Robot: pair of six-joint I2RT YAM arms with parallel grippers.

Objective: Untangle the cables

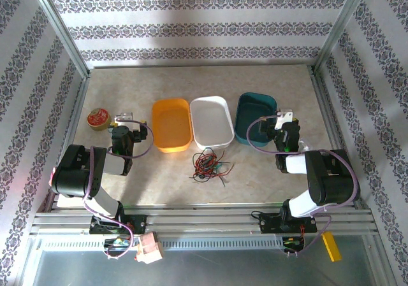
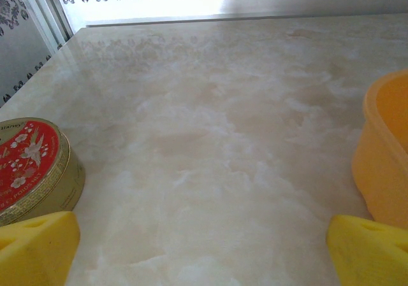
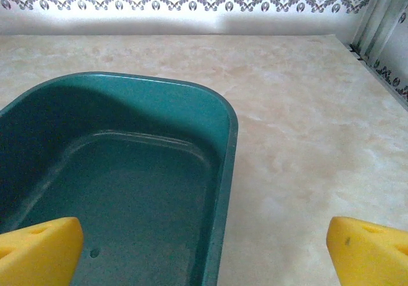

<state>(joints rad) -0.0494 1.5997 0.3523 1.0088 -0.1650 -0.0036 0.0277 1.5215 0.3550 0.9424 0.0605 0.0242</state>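
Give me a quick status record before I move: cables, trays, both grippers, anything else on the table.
cables: red, black and green, one tangled heap on the table, just in front of the white tray
trays: orange tray, white tray, green tray in a row, all empty
left gripper: open, holding nothing, between the tin and the orange tray
right gripper: open, holding nothing, over the green tray's right rim
other: round red tin, far left

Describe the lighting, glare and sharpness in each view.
Top external: soft, even light, with a brighter patch on the back wall; the cables look small yet sharp. Left wrist: glare bleaches the wall just beyond the table. Right wrist: the left inside wall of the teal tray lies in shadow, its floor softly lit.
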